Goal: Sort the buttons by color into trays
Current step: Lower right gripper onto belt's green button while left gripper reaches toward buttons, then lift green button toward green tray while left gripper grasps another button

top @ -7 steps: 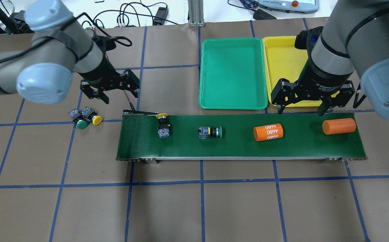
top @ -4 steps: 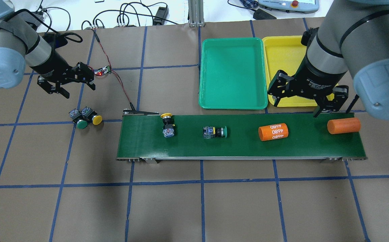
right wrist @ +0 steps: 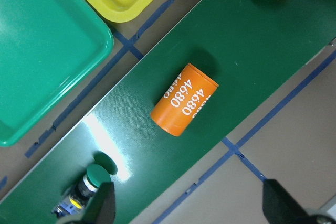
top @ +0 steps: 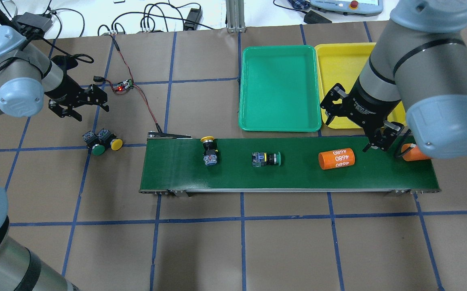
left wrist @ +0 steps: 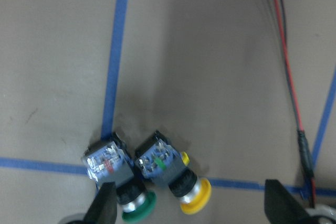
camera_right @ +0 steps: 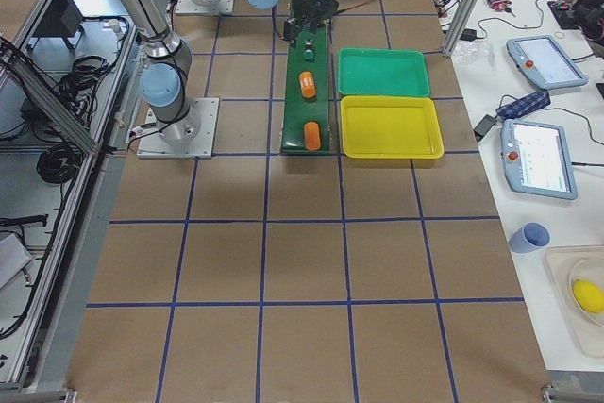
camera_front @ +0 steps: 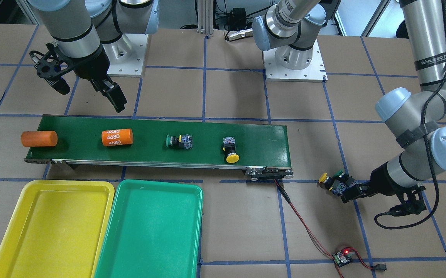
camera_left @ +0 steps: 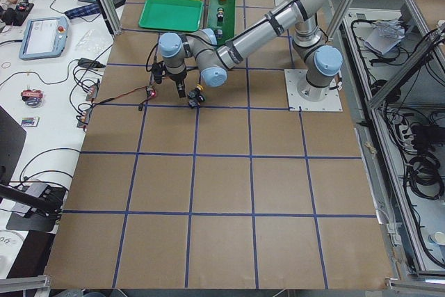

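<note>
Table (top: 233,242): covered in brown paper with a grid of blue tape lines.
Belt (top: 298,173): a long dark green strip across the middle of the table, carrying two cylinders and two buttons in a row.
Green tray (top: 280,89): flat on the table just beyond the belt, touching the yellow tray.
Yellow tray (top: 338,68): beside the green tray toward the robot's right, partly hidden by the right arm in the overhead view.
Right gripper (top: 352,125): fingers spread wide and empty, hanging over the belt's tray-side edge near the marked cylinder.
Left gripper (top: 83,110): fingers spread wide and empty, close to the pair of buttons off the belt.
Marked cylinder (top: 336,159): orange, printed "4680", lying on its side on the belt.
Plain cylinder (camera_front: 39,138): orange, on its side at the belt's right end.
Belt green button (top: 266,159): on its side at mid-belt, cap toward the marked cylinder.
Belt yellow button (top: 209,151): nearer the belt's left end, cap toward the trays' side.
Table green button (top: 95,145): on the paper past the belt's left end, outside both trays.
Table yellow button (top: 110,140): touching the table green button, side by side.
Circuit board (top: 124,85): small, red light lit, wired to the belt's left end.
</note>
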